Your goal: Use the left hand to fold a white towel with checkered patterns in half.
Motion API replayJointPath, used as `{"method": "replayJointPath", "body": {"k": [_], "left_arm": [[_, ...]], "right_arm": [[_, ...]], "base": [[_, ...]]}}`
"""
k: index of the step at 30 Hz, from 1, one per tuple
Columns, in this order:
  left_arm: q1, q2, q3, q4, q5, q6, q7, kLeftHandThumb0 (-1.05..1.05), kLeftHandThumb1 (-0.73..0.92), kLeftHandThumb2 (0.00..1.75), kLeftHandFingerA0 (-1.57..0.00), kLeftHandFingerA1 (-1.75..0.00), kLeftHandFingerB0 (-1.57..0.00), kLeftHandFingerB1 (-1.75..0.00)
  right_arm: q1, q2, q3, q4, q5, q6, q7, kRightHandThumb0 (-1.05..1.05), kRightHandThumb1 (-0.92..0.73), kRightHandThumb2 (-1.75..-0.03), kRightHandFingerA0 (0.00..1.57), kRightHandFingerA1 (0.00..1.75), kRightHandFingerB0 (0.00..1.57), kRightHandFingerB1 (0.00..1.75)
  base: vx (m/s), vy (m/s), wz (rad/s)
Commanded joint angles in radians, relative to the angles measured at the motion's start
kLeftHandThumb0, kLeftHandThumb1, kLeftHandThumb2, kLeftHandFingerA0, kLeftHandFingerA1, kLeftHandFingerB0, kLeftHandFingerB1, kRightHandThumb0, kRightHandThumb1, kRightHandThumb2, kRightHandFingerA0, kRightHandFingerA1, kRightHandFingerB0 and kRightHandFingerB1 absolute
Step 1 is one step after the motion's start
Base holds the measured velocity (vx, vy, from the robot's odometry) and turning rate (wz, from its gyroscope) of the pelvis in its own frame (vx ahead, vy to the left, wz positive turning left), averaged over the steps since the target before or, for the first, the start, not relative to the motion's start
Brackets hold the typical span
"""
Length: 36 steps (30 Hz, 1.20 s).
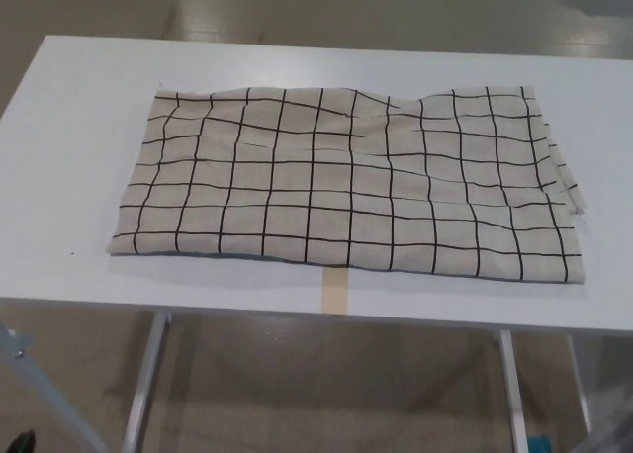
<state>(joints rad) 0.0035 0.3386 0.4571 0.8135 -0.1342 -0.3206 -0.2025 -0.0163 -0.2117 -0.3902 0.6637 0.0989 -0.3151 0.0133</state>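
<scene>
Of the hands, only a dark fingertip of the left one shows in the head view, in the bottom left corner, so how far open they are cannot be told, and nothing grips or touches the cloth.

The white table [79,127] fills most of the view, its near edge running across the lower part of the picture and its far edge near the top. On it lies the white towel [346,181] with a black checkered grid, spread flat and wide, roughly centred. Its near edge lies close to the table's near edge; its right edge looks layered and slightly uneven (more than one ply seems to show there), and shallow wrinkles cross the far right part. Bare tabletop lies to the left of the towel, a narrower strip to the right, and a band beyond its far edge.

A short strip of tan tape [335,293] sits on the table's near edge, just beside the towel's near hem at about its middle. Below, white table legs [144,384] stand on the floor.
</scene>
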Motion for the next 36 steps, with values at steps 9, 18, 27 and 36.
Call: {"method": "replayJointPath", "body": {"k": [9,18,27,36], "left_arm": [[0.213,0.082,-0.163,-0.305,0.233,-0.391,0.029,-0.71,0.41,0.81,0.0,-0.08,0.0,0.0],[0.396,0.057,-0.09,-0.88,0.163,-0.509,-0.04,-0.95,0.57,0.97,0.0,-0.05,0.0,0.0],[0.165,0.022,-0.055,-0.931,0.381,-0.46,0.108,-0.65,0.4,0.73,0.0,-0.01,0.0,0.0],[-0.119,0.133,-0.189,-0.741,0.656,-0.386,0.184,-0.29,0.17,0.79,-0.01,-0.49,0.0,-0.47]], "right_arm": [[0.181,0.063,0.127,-0.23,0.014,-0.025,0.136,-0.61,-0.63,-0.59,0.07,0.28,0.09,0.26],[0.181,0.015,0.217,-0.107,-0.078,-0.106,0.147,-0.75,-0.48,-0.82,0.06,0.13,0.07,0.14],[0.177,0.001,0.233,-0.062,-0.086,-0.12,0.124,-0.64,-0.44,-0.82,0.04,0.29,0.03,0.28],[0.191,-0.014,0.234,-0.033,-0.074,-0.118,0.137,-0.65,-0.44,-0.81,0.04,0.35,0.03,0.28]], "base": [[0.0,0.0,0.0],[0.0,0.0,0.0],[0.0,0.0,0.0],[0.0,0.0,0.0]]}}
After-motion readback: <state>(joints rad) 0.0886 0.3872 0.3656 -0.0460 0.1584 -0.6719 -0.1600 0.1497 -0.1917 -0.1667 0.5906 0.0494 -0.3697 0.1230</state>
